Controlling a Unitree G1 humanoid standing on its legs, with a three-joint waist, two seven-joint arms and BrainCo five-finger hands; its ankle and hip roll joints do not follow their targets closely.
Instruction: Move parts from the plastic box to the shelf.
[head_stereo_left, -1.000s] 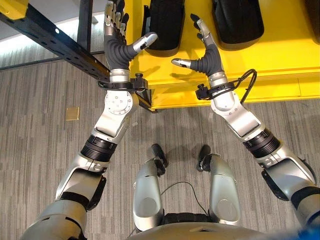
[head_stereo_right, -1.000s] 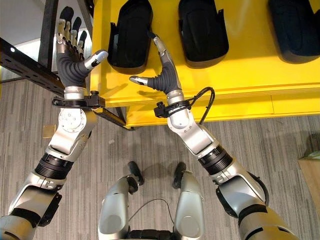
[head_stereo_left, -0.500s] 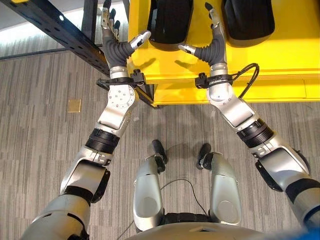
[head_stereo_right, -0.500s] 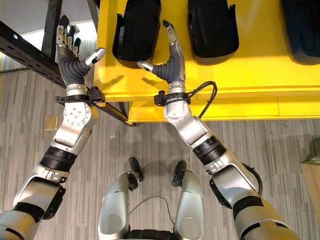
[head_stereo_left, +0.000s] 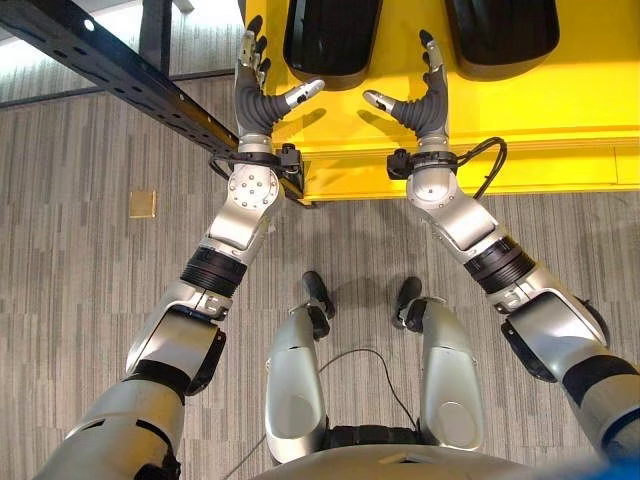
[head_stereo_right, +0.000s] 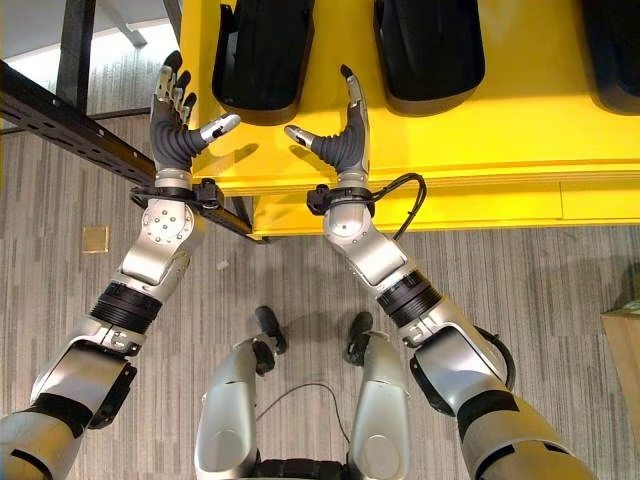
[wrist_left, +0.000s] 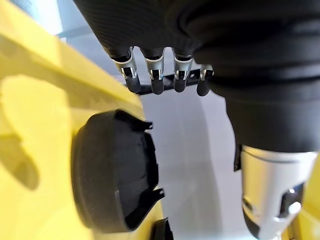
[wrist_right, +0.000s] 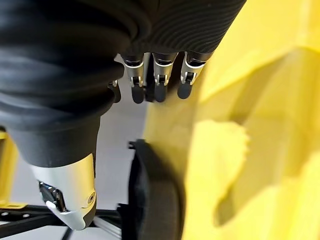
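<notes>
- Both hands are up over the yellow shelf and spread wide: the left hand (head_stereo_left: 262, 88) has straight fingers and its thumb angled inward, the right hand (head_stereo_left: 425, 95) mirrors it, and neither holds anything.
- Between them, just past the fingertips, lies a black part (head_stereo_left: 332, 35) flat on the yellow shelf (head_stereo_left: 560, 110), and a second black part (head_stereo_left: 500, 30) sits off to the right hand's outer side.
- Left thumb and right thumb point at each other across a bare stretch of yellow, with the nearer part's lower edge just beyond that gap; no finger looks to be touching it.
- Left wrist view backs that up: the fingers (wrist_left: 156, 80) hang straight, clear of the part (wrist_left: 112, 170), with open space between.
- Right wrist view shows the part's dark edge (wrist_right: 152, 200) near the thumb, fingers (wrist_right: 160, 82) straight and apart from it.
- Risk one, as I read it: if the hands close or sweep inward carelessly, a thumb could nudge the part and slide it along the smooth shelf.
- Risk two: the black rack beam (head_stereo_left: 120, 75) runs right beside the left wrist, so a pull-back on a wide arc could clip it.
- Risk three: the shelf's front lip sits under both wrists; dropping the arms straight down could catch it.
- My call: the empty hands are coming down to the part, so lining up to grasp it is what matters.
</notes>
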